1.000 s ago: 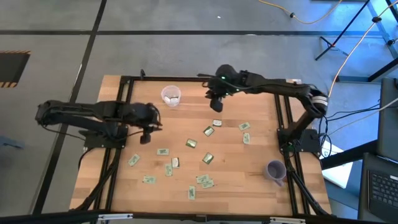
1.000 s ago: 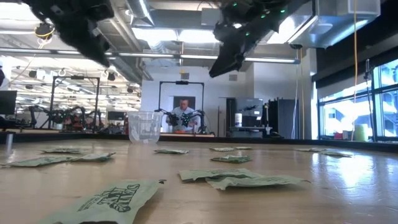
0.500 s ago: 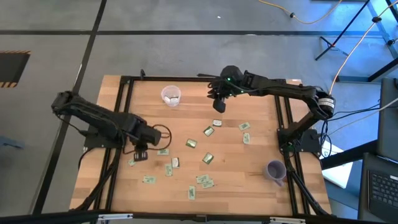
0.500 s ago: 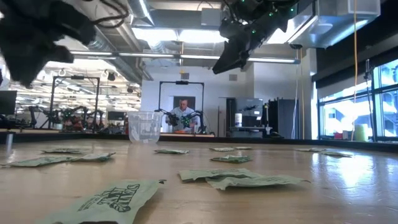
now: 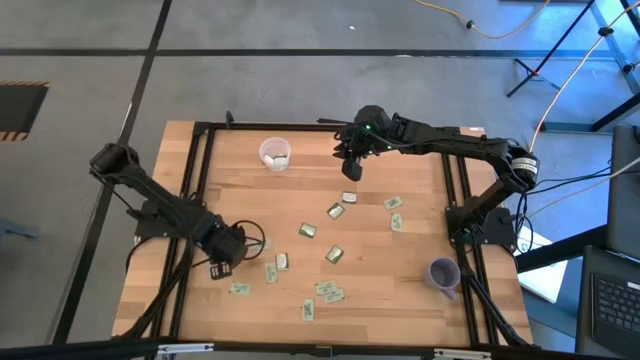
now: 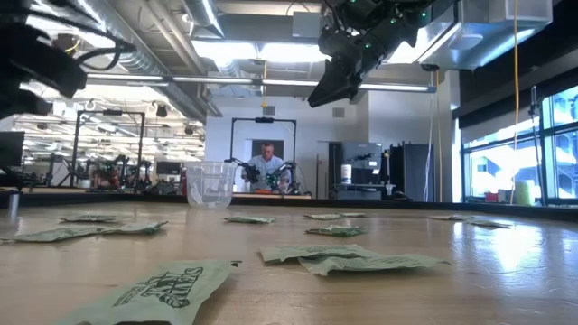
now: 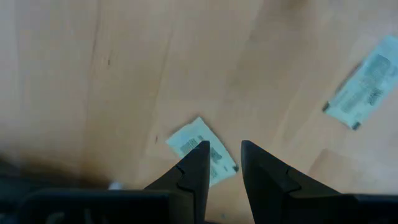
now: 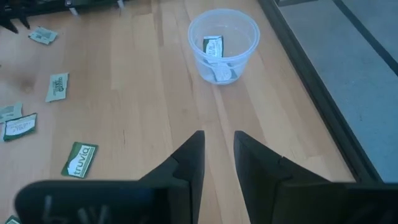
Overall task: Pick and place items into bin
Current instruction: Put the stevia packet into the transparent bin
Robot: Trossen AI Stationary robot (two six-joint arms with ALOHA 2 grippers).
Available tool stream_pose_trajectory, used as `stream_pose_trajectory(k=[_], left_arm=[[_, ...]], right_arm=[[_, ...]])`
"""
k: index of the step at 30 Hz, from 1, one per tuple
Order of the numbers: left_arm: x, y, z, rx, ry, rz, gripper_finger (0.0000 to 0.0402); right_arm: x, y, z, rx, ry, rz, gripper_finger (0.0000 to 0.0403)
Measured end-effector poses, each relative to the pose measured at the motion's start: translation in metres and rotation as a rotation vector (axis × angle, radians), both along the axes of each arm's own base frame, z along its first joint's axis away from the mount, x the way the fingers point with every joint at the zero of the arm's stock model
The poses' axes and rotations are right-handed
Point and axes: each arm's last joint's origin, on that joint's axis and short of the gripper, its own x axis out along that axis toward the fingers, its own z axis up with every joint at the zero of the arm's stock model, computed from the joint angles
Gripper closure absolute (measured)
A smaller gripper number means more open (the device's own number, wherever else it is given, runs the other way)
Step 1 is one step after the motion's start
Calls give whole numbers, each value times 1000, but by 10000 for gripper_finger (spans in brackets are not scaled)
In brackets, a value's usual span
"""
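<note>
Packet [image 7: 202, 150] lies under lowered, parted left hand [image 7: 221, 163].

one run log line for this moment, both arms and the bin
left gripper: open over packet | right gripper: open, empty, near clear cup | cup: two packets inside

Counter [image 5: 420, 300]: pale wood planks, edged by a black metal frame.
Clear cup [image 5: 275, 153]: upright, far side left of centre; two packets inside.
Purple cup [image 5: 443, 272]: upright, near right corner.
Packets [image 5: 307, 230]: about fifteen, flat, pale green-white and some gold, scattered from centre toward the near side; one pair [image 5: 329, 292] overlapping near centre.
</note>
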Motion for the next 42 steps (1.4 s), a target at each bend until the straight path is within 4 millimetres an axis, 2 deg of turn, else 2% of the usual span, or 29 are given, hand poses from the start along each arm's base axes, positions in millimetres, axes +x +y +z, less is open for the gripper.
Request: stream_pose_trajectory(k=[9, 16, 29, 38, 42], left_arm=[[-12, 0, -29, 22, -29, 130, 318], [-19, 4, -44, 12, -14, 187, 350], [-22, 6, -48, 12, -3, 196, 361], [-22, 6, -49, 8, 2, 238, 398], [-21, 6, -49, 3, -3, 238, 399]], right_arm=[[0, 0, 0, 0, -1, 0, 312], [0, 0, 0, -2, -3, 1, 312], [0, 0, 0, -3, -3, 1, 312], [0, 0, 0, -5, -2, 3, 312], [0, 0, 0, -6, -2, 4, 312]])
